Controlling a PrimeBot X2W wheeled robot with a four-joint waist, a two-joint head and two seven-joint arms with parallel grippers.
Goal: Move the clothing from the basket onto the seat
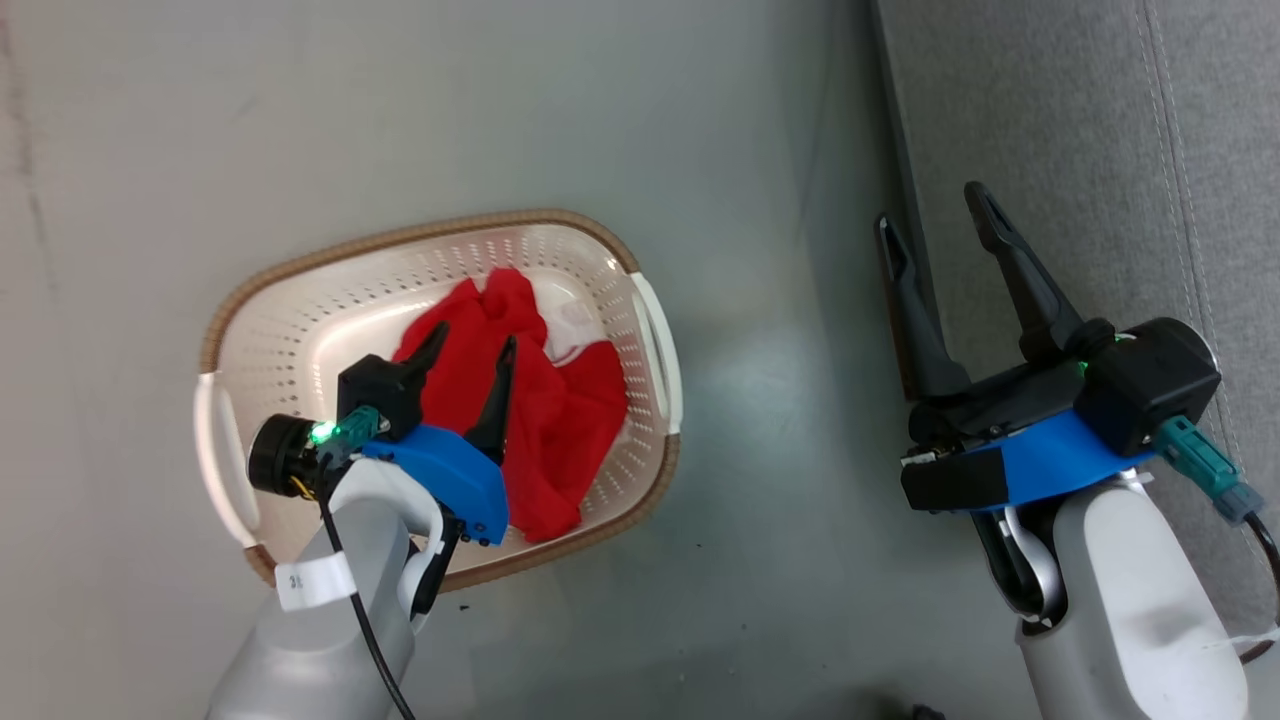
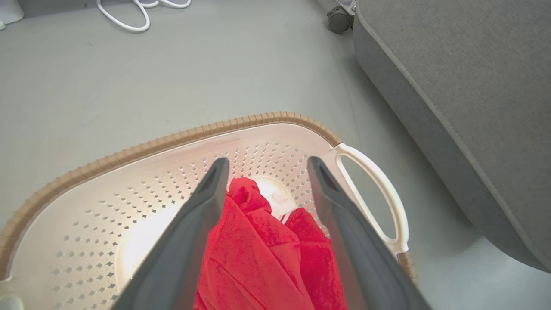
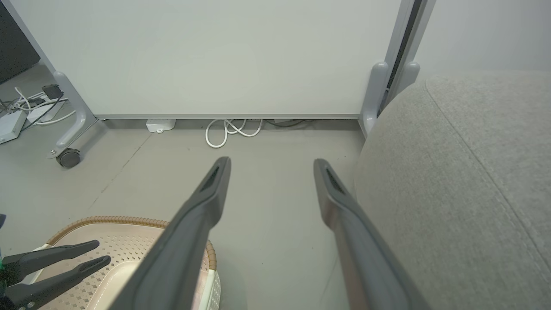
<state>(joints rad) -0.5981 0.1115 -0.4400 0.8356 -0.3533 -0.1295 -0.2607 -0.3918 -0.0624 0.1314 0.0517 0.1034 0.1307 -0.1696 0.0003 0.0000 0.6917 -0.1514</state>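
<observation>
The red clothing (image 1: pixel 560 420) lies bunched in the cream basket (image 1: pixel 300 310) on the floor, with a bit of white fabric showing at its far side. My left gripper (image 1: pixel 475 345) hangs open just above the heap, its two dark fingers straddling the red cloth (image 2: pixel 258 254) without closing on it. The basket's brown rim (image 2: pixel 172 140) and white handle (image 2: pixel 379 193) frame the fingers in the left wrist view. My right gripper (image 1: pixel 935 215) is open and empty at the edge of the grey seat (image 1: pixel 1080 160), well right of the basket (image 3: pixel 129 232).
Bare grey floor (image 1: pixel 780 420) separates basket and seat. In the right wrist view a white panel on a wheeled stand (image 3: pixel 69 157) and coiled white cables (image 3: pixel 228 131) stand ahead. Cables (image 2: pixel 137 13) and a castor (image 2: pixel 340 19) lie beyond the basket.
</observation>
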